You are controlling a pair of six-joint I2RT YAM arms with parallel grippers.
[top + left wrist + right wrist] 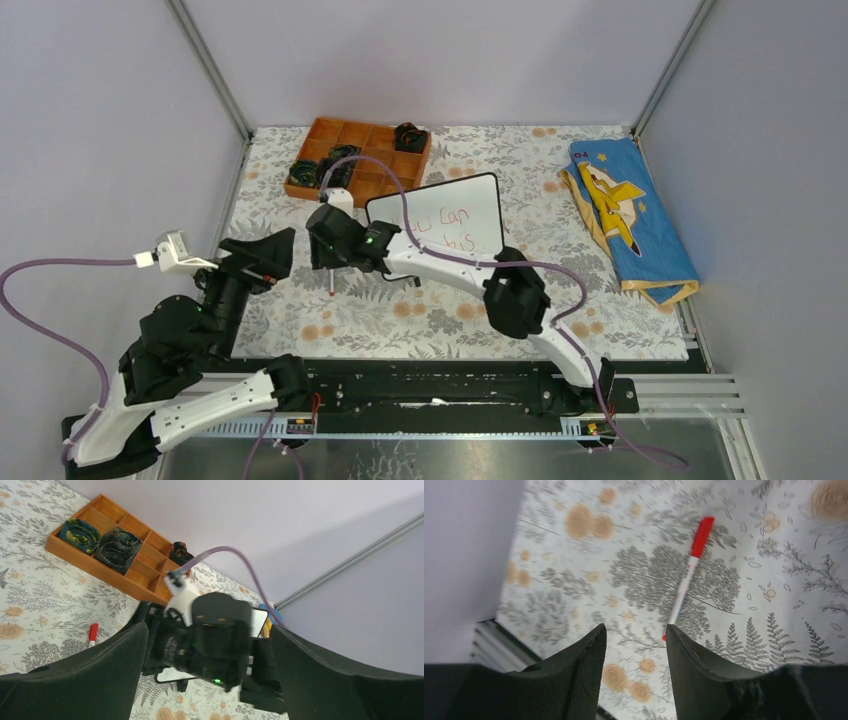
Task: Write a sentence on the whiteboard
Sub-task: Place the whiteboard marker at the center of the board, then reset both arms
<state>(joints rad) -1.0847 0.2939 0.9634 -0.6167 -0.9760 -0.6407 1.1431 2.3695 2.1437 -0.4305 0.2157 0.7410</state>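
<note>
Right gripper [635, 628] hangs parted and empty, the red marker [689, 575] lying just ahead; the whiteboard [470, 205] sits just to its right.

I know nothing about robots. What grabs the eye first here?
The small whiteboard sits mid-table, red handwriting across it, partly hidden by the right arm. A red-capped marker lies on the floral cloth just beyond that arm's parted jaws. Farther back sits an orange tray holding dark rolled items, and a blue cloth lies at the right.
</note>
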